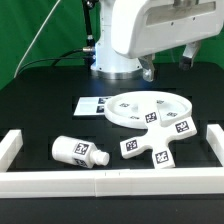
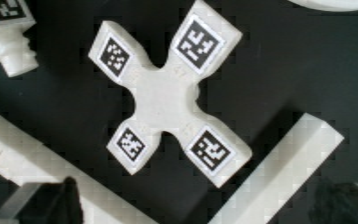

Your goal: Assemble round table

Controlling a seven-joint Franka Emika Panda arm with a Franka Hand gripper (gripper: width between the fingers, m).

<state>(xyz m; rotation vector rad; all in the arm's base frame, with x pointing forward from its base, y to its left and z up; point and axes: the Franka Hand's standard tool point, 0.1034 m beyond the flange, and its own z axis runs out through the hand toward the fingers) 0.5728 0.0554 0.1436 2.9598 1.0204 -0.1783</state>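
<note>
Black table [image 1: 40,110] surface, with a green backdrop [image 1: 30,30] at the exterior view's upper left. A white rail frame [image 1: 110,183] borders the table along the lower edge and up both sides.

At the exterior view's lower left, the short cylindrical leg [image 1: 80,152] lies on its side just inside the frame, tags showing. The marker board [image 1: 93,106] lies flat left of centre, close beside the round disc [image 1: 150,108]; contact between them cannot be told. The disc lies flat at centre right, rim visible, tags on its near side.

The cross-shaped base [image 1: 152,148] sits tilted at lower centre right, between the disc and the front rail. The arm [image 1: 150,30] hangs at the upper right, well above all parts.

In the wrist view, the cross-shaped base [image 2: 167,95] sits tilted beneath the camera with a tag on each of its four arms. The gripper [image 2: 194,205] holds nothing. Its fingers [image 2: 43,200] appear blurred, set apart and clear of the base.
</note>
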